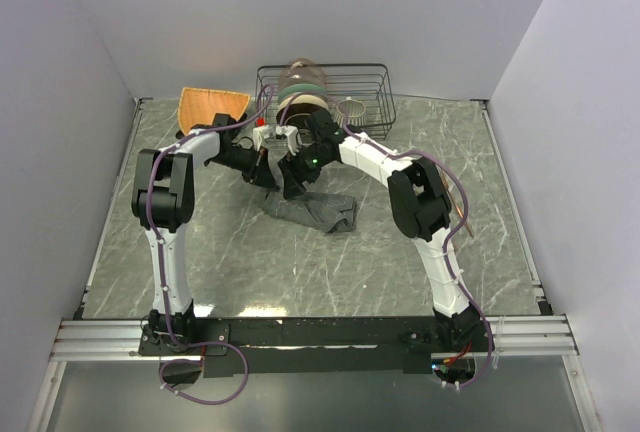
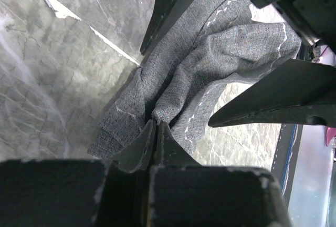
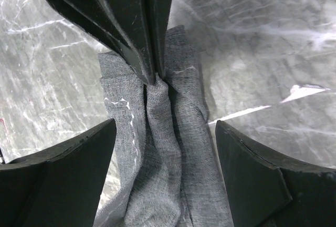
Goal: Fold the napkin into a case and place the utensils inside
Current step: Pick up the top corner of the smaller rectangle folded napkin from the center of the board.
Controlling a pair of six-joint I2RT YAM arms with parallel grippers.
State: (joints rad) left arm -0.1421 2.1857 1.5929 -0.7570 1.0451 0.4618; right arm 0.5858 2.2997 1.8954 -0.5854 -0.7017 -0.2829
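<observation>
Left gripper (image 2: 155,132) jaws clamped on napkin (image 2: 210,53) fold. Right gripper (image 3: 165,128) jaws apart, straddling same bunch. Napkin crumpled mid-tabletop (image 1: 480,252), nearer far edge. I'd close right on separate hem, then spread cloth flat.

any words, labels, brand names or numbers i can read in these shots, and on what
None: no readable text in any view.
The napkin shows only plain grey weave and white stitching.
The wire rack and the orange mat carry no legible marks.
</observation>
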